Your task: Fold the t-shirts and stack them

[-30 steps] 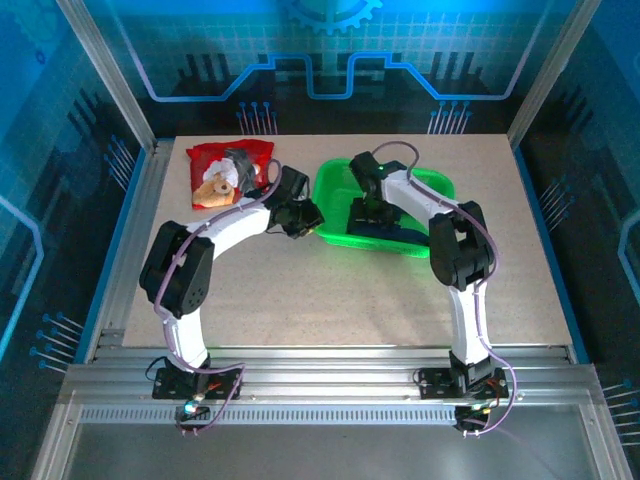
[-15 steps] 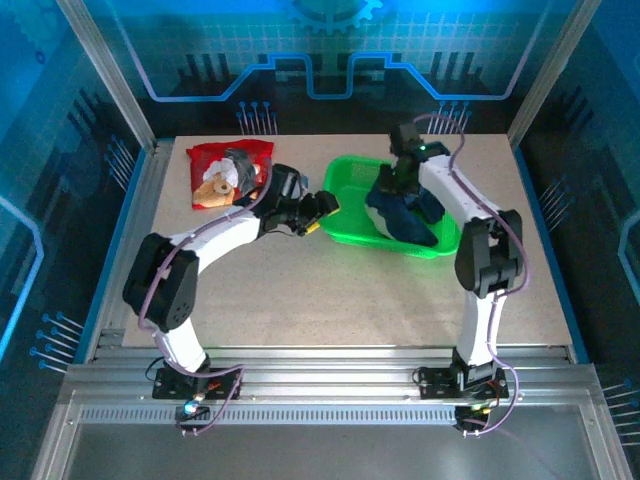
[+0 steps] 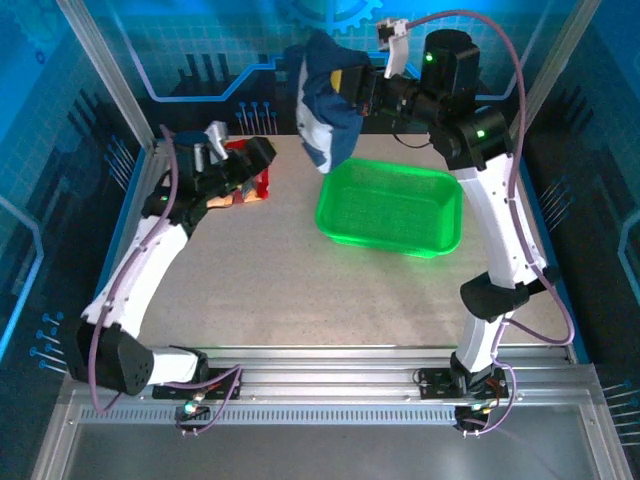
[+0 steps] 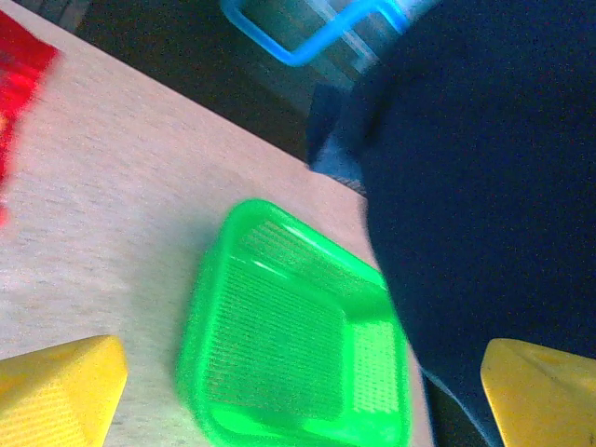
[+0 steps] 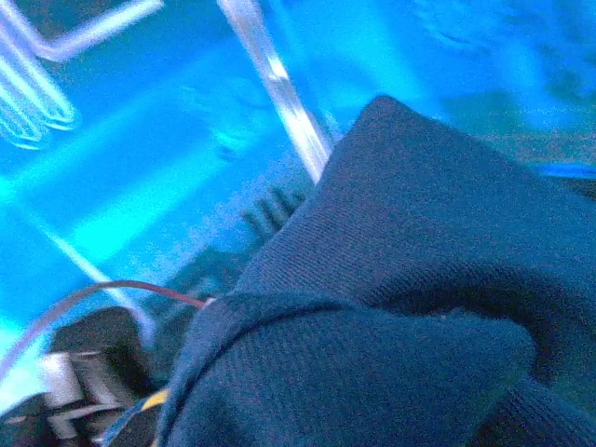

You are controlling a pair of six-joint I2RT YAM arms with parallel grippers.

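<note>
Dangling high over the far edge of the surface (image 3: 300, 280), the navy shirt (image 3: 322, 105) is hanging from the right fingers (image 3: 338, 79), which are clamping a bunch of its cloth. The left fingers (image 4: 58, 391) are standing wide apart, hovering over the red shirt (image 3: 261, 185) left of the green basket (image 3: 380, 238).
</note>
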